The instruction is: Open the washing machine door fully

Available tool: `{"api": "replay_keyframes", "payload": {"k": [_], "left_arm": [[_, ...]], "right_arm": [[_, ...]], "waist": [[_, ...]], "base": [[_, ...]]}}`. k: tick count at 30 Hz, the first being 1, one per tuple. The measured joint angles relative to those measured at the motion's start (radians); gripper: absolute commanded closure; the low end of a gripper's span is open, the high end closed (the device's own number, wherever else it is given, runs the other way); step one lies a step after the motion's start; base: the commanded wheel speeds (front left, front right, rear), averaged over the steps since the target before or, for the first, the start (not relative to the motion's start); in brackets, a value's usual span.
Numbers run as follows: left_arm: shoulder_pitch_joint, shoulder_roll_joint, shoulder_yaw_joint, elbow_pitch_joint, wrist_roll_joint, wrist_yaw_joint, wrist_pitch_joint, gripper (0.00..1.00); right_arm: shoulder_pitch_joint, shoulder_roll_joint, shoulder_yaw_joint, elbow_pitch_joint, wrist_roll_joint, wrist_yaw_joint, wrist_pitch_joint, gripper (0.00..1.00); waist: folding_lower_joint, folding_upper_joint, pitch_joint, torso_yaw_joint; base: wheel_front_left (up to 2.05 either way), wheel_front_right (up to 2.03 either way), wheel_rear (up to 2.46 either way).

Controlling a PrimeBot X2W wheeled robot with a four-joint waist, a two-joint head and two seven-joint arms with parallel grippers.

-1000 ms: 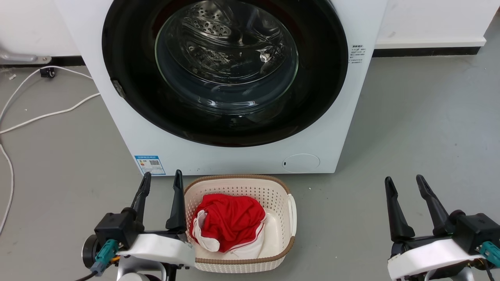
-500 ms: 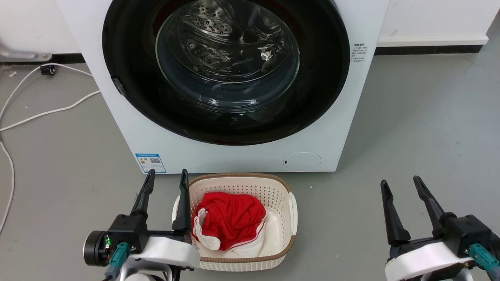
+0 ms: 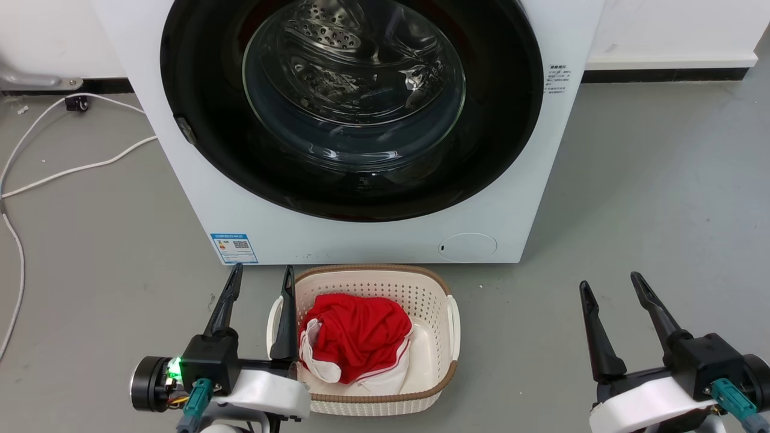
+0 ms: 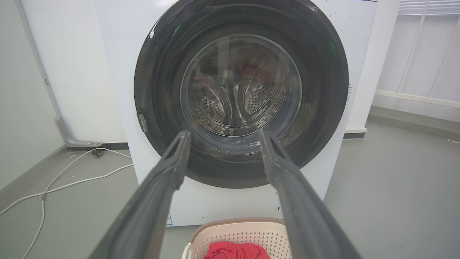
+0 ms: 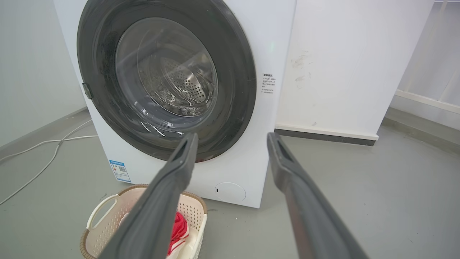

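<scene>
The washing machine door (image 3: 352, 108) fills the upper centre of the head view; it looks shut, its glossy black ring lying flush against the white front, so the step in hand is judged to be the approach, with no contact made. The left gripper (image 3: 263, 270) sits at the lower left, fingers spread and holding nothing; the right gripper (image 3: 608, 280) at the lower right is likewise spread and empty; both are well apart from the door.

A small grey tab (image 3: 185, 130) shows on the door's left rim; it is probably the catch side, which would put the hinge at the frame's right, though no hinge is visible. The left gripper is the nearer one, so it seems the better choice; it should rise toward the tab, get one finger behind the rim there rather than pressing on the bulging glass, then pull outward and sweep to the right in an arc, not straight back.

The laundry basket (image 3: 450, 328) with its red garment (image 3: 355, 337) stands just before the machine at lower centre; the arm should pass to its left so as not to knock it.
</scene>
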Motion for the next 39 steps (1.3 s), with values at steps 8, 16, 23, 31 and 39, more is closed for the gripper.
{"api": "replay_keyframes", "payload": {"k": [8,16,23,31,39], "left_arm": [[0.0,0.0,0.003,0.005,-0.008,0.003,-0.001,0.0],[0.0,0.0,0.005,0.006,-0.01,0.008,-0.001,0.0],[0.0,0.0,0.004,0.006,-0.011,0.008,-0.001,0.0],[0.0,0.0,0.005,0.007,-0.011,0.009,-0.001,0.0],[-0.003,0.0,0.005,-0.002,-0.018,0.012,-0.001,0.0]], "right_arm": [[0.0,0.0,-0.003,0.002,0.011,0.0,0.003,0.0],[0.0,0.0,-0.002,0.001,0.017,0.0,0.006,0.0],[0.0,0.0,0.003,0.001,0.04,0.0,0.006,1.0],[-0.004,0.0,-0.032,0.019,0.379,0.0,-0.032,1.0],[-0.061,0.001,-0.107,0.065,1.128,0.0,-0.001,1.0]], "waist": [[0.0,0.0,0.005,0.004],[0.0,0.0,0.008,0.005],[0.0,0.0,0.011,0.005],[0.0,0.0,0.015,0.004],[0.0,0.0,0.03,-0.003]], "base": [[0.0,0.0,0.0],[0.0,0.0,0.0],[0.0,0.0,0.0],[0.0,0.0,0.0],[0.0,0.0,0.0]]}}
